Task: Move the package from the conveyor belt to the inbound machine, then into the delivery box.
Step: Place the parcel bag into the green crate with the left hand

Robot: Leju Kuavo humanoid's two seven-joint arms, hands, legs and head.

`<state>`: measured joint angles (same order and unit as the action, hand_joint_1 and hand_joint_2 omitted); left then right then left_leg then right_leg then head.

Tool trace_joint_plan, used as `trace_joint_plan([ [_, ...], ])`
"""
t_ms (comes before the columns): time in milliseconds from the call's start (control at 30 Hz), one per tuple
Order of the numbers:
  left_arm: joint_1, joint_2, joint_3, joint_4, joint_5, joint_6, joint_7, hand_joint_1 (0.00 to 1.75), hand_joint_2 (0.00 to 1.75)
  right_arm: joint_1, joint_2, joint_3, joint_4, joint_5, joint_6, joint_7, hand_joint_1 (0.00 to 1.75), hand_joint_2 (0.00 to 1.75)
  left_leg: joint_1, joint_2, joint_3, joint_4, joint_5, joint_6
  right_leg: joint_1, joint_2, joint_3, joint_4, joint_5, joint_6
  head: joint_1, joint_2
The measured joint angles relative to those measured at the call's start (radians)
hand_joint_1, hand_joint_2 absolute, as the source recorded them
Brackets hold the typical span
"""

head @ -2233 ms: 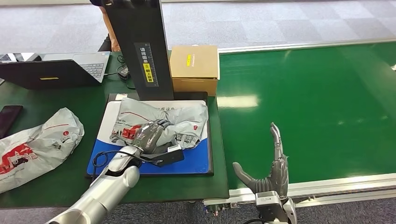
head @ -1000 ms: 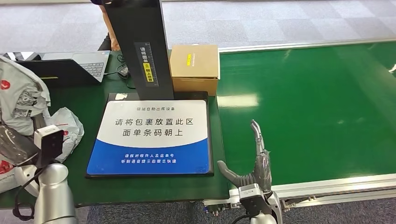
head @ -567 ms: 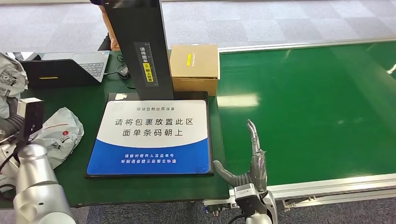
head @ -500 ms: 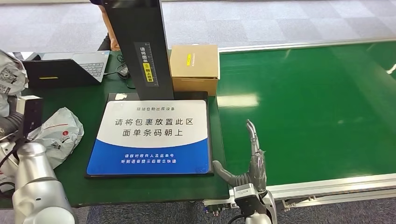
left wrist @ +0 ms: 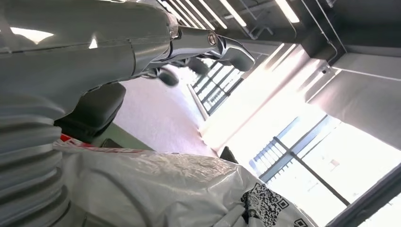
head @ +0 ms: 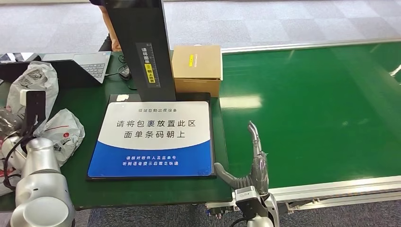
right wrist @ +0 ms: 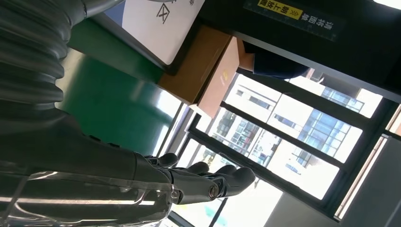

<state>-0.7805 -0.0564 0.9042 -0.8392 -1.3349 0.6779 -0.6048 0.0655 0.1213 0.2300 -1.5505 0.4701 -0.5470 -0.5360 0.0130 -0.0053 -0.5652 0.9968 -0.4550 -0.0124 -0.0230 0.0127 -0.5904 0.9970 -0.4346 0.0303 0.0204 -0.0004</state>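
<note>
While the left hand (left wrist: 142, 52) is open by the grey package (head: 33, 80) at the table's left end, above another bag (head: 64, 132), the scanner mat (head: 156, 142) lies bare. Right hand (head: 253, 165) is open and empty, fingers straight, at the green belt's (head: 321, 109) near edge.

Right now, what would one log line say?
left robot hand: open by grey package at table's left end | right robot hand: open by conveyor belt | scanner pad: bare
</note>
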Motion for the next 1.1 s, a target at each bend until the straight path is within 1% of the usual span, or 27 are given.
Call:
trace_joint_plan([
  [200,0.002,-0.009,-0.033,0.024,0.112,0.0,-0.073,0.0,1.75,0.012,0.0,0.0,-0.006,0.006,-0.008,0.002,0.0,1.75,0.0,0.0,0.0,0.0,0.0,0.0,0.0,0.0,0.0,0.0,0.0,0.0,0.0,0.0],
  [267,0.006,-0.015,-0.058,0.027,0.173,0.0,-0.088,0.0,1.75,0.017,0.0,0.0,-0.01,0.011,-0.01,0.003,0.0,1.75,0.0,0.0,0.0,0.0,0.0,0.0,0.0,0.0,0.0,0.0,0.0,0.0,0.0,0.0],
  [333,0.02,-0.02,-0.104,0.029,0.273,0.0,-0.093,0.0,1.75,0.022,0.0,0.0,-0.014,0.018,-0.012,0.006,0.0,1.75,0.0,0.0,0.0,0.0,0.0,0.0,0.0,0.0,0.0,0.0,0.0,0.0,0.0,0.0],
  [400,0.046,-0.022,-0.184,0.025,0.42,0.0,-0.093,0.0,1.75,0.027,0.0,0.0,-0.018,0.023,-0.015,0.011,0.0,1.75,0.0,0.0,0.0,0.0,0.0,0.0,0.0,0.0,0.0,0.0,0.0,0.0,0.0,0.0],
  [533,0.115,-0.022,-0.419,-0.017,0.729,-0.022,-0.066,0.0,1.75,0.034,0.0,0.0,-0.025,0.027,-0.02,0.018,0.0,1.75,0.0,0.0,-0.001,0.0,0.0,0.0,0.0,0.0,0.0,0.0,0.0,0.0,0.0,0.0],
  [667,0.211,-0.022,-0.655,-0.148,0.872,-0.06,-0.031,0.0,1.75,0.046,0.0,-0.003,-0.036,0.036,-0.022,0.023,0.0,1.75,0.0,0.0,-0.001,0.0,0.0,0.0,0.0,-0.001,0.0,0.0,0.0,0.0,0.0,0.0],
  [767,0.293,-0.021,-0.805,-0.276,0.963,-0.149,-0.009,0.0,1.75,0.058,0.0,-0.005,-0.047,0.041,-0.021,0.025,0.0,1.75,-0.001,0.0,-0.001,0.0,-0.001,0.0,0.0,-0.001,0.0,0.0,0.0,0.0,0.0,0.0],
  [833,0.346,-0.021,-0.881,-0.351,1.013,-0.216,-0.005,0.0,1.75,0.065,0.0,-0.007,-0.051,0.041,-0.019,0.025,0.0,1.75,-0.001,0.0,-0.001,0.0,-0.001,0.0,0.0,-0.001,0.0,-0.001,0.0,0.0,0.0,0.0],
  [933,0.416,-0.021,-0.965,-0.439,1.055,-0.287,-0.011,0.0,1.75,0.074,-0.001,-0.01,-0.056,0.038,-0.017,0.024,0.0,1.75,-0.001,0.0,-0.001,0.0,-0.002,0.0,0.0,-0.001,0.0,-0.001,-0.001,0.0,0.0,0.0],
  [1100,0.527,-0.021,-1.041,-0.506,1.092,-0.374,-0.031,0.0,1.75,0.084,-0.002,-0.011,-0.058,0.034,-0.007,0.026,0.0,1.75,-0.001,0.0,-0.001,0.0,-0.002,0.0,0.0,0.0,0.0,-0.001,-0.001,0.0,0.0,0.0],
])
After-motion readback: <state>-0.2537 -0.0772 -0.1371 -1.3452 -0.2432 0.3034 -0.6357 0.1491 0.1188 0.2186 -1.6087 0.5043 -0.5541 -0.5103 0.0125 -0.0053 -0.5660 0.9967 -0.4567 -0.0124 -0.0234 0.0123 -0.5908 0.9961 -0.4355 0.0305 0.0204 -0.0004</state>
